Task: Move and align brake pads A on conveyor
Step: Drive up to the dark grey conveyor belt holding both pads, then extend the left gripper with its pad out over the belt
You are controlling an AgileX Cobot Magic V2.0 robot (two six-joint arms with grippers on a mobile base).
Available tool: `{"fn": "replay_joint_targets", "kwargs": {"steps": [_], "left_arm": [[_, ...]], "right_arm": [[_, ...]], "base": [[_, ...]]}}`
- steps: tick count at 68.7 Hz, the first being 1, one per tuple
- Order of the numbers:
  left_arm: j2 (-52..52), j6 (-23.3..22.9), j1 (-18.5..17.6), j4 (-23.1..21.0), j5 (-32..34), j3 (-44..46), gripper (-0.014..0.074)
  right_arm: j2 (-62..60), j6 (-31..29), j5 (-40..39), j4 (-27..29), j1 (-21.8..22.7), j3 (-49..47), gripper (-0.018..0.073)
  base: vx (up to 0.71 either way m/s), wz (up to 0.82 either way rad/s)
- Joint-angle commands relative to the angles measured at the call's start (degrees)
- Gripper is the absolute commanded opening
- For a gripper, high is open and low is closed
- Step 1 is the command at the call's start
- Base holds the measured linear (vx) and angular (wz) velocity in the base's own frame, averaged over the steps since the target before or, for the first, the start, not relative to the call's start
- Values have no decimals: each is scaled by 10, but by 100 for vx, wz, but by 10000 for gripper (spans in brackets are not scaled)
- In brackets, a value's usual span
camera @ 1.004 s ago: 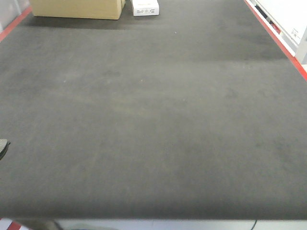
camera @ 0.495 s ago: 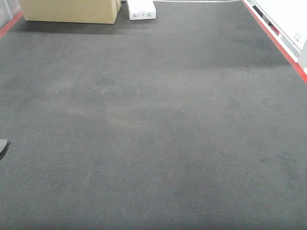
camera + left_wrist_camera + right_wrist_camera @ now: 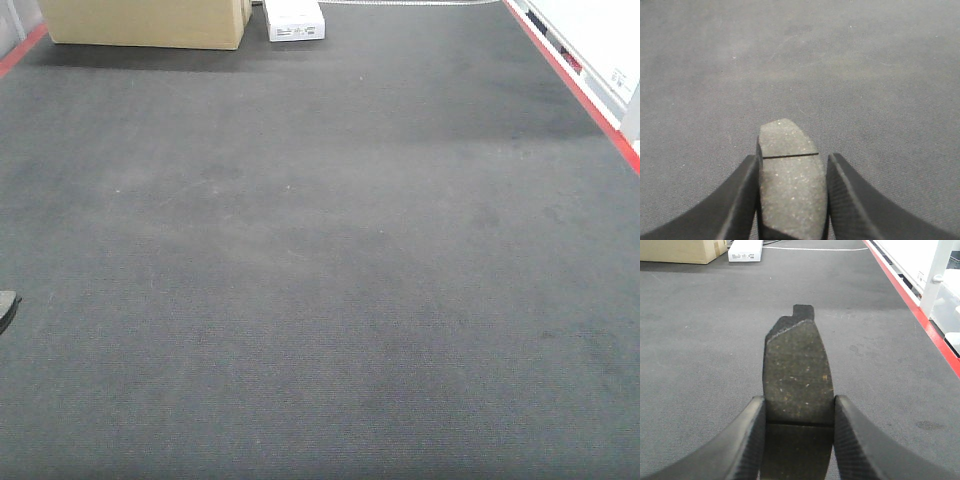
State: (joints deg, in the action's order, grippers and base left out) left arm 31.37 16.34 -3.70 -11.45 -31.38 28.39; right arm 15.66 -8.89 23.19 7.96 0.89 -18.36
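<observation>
Box (image 3: 145,22) lower; 2 brake pads (image 3: 790,190) (image 3: 797,375) in grip

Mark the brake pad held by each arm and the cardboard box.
left brake pad (image 3: 790,195): left wrist view, speckled face below the groove.
right brake pad (image 3: 797,375): right wrist view, middle of its face.
cardboard box (image 3: 145,22): front view, front side.

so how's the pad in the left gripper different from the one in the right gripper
The left pad ends in a plain rounded tip; the right pad ends in a stepped, notched tab. The left pad looks lighter grey, the right pad darker and brownish. The right pad sticks out farther past its fingers than the left pad. Both have a groove across and sit clamped in the left gripper and right gripper.
</observation>
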Motion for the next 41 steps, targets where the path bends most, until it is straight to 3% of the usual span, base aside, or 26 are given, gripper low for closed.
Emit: {"fn": "replay_joint_targets", "kwargs": {"steps": [1,30,41], "left_arm": [[3,1,-3,-10,50,17,109],[7,1,-3,-11,86,18,109],[86,32,-3,-16,65,57,109]], "right_arm": [[4,-4,-54,0,3,-18,-5],[4,-4,-54,0,3,-18,-5],[4,-4,-54,0,3,-18,-5]], "base": [[0,0],[0,0],[0,0]]}}
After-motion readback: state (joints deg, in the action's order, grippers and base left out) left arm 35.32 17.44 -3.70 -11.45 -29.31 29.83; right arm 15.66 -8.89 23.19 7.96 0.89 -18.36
